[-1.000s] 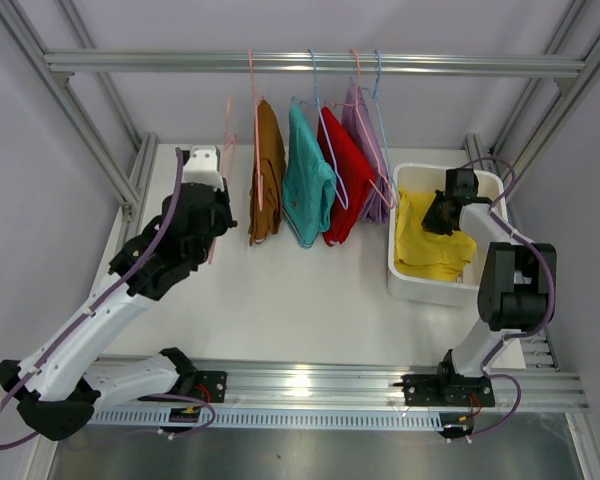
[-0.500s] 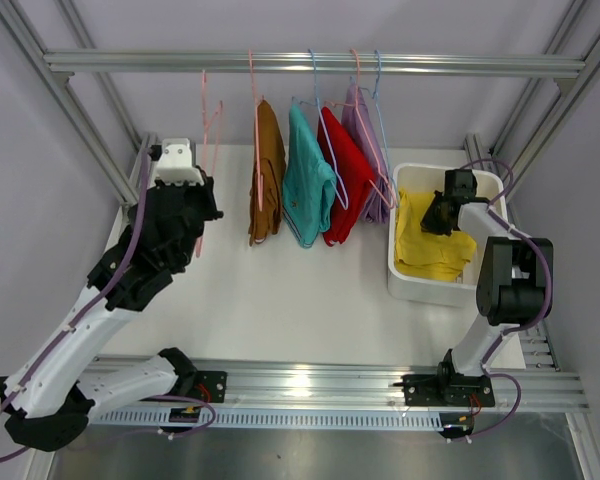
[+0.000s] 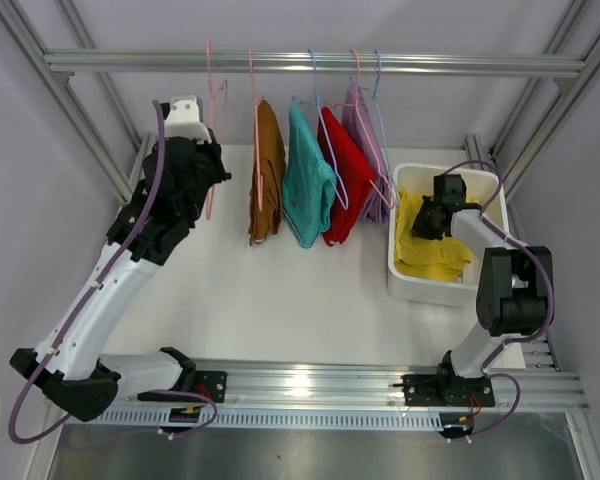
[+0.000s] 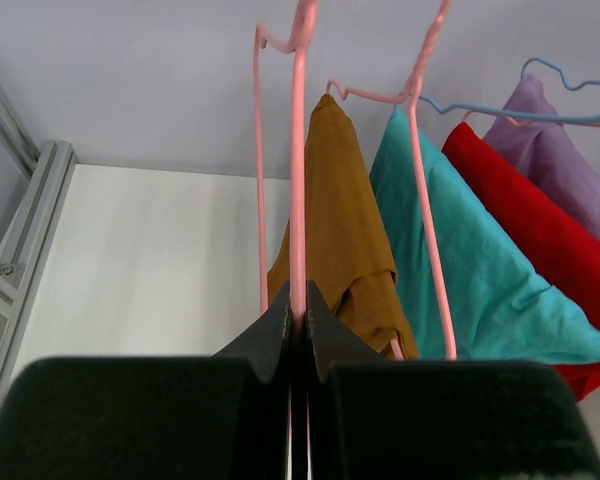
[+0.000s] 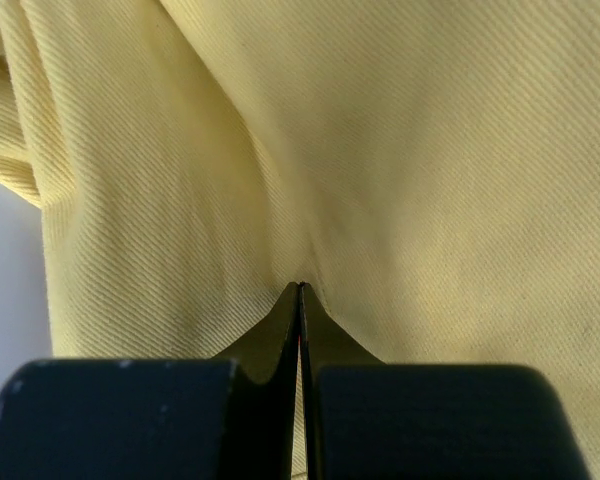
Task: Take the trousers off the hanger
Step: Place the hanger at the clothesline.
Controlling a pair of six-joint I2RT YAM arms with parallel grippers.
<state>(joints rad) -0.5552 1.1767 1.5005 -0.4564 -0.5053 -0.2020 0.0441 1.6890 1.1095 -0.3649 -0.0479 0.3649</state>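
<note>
Holding the bare pink wire hanger [image 4: 297, 180] upright in my clamped left end effector [image 4: 298, 300], I should open my right end effector [image 5: 300, 290], pinched on yellow cloth trousers [image 5: 430, 150], gently

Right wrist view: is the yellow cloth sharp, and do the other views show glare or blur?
Right wrist view: the weave of the yellow trousers is sharp, evenly lit; the right gripper is a dark mass. Left wrist view: the pink hanger is sharp. Top view: glare on the front rail.
</note>
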